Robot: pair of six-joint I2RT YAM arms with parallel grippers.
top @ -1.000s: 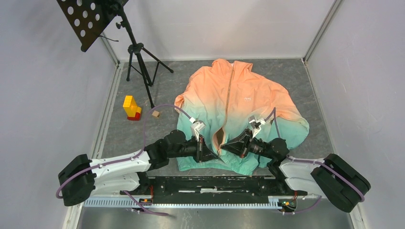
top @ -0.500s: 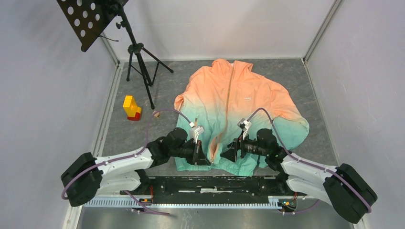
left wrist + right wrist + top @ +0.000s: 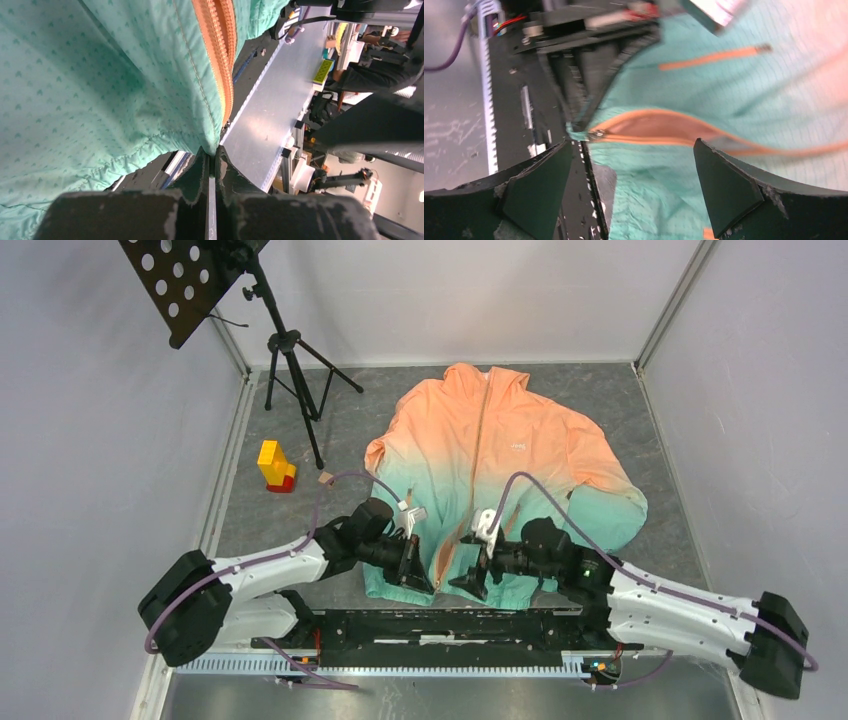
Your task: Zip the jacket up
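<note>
The jacket (image 3: pixel 520 455) lies flat on the table, peach-orange at the top fading to teal at the hem, its tan centre zipper (image 3: pixel 480 430) gaping open low down. My left gripper (image 3: pixel 418 578) is shut on the teal bottom hem (image 3: pixel 212 145) just left of the zipper (image 3: pixel 220 55). My right gripper (image 3: pixel 468 582) hovers open over the hem right of the zipper. Between its spread fingers (image 3: pixel 724 185) lie teal fabric (image 3: pixel 659 200), the open zipper tape (image 3: pixel 649 131) and the metal slider (image 3: pixel 597 133) at the hem's end. Nothing is held there.
A black music stand (image 3: pixel 185 280) on a tripod (image 3: pixel 295 370) stands at the back left. A yellow and red block (image 3: pixel 274 466) and a small tan cube (image 3: pixel 325 478) lie left of the jacket. The black base rail (image 3: pixel 450 625) runs along the near edge, just under the hem.
My right gripper has opened, letting go of the jacket. My left gripper, still shut, has drawn the hem slightly nearer.
</note>
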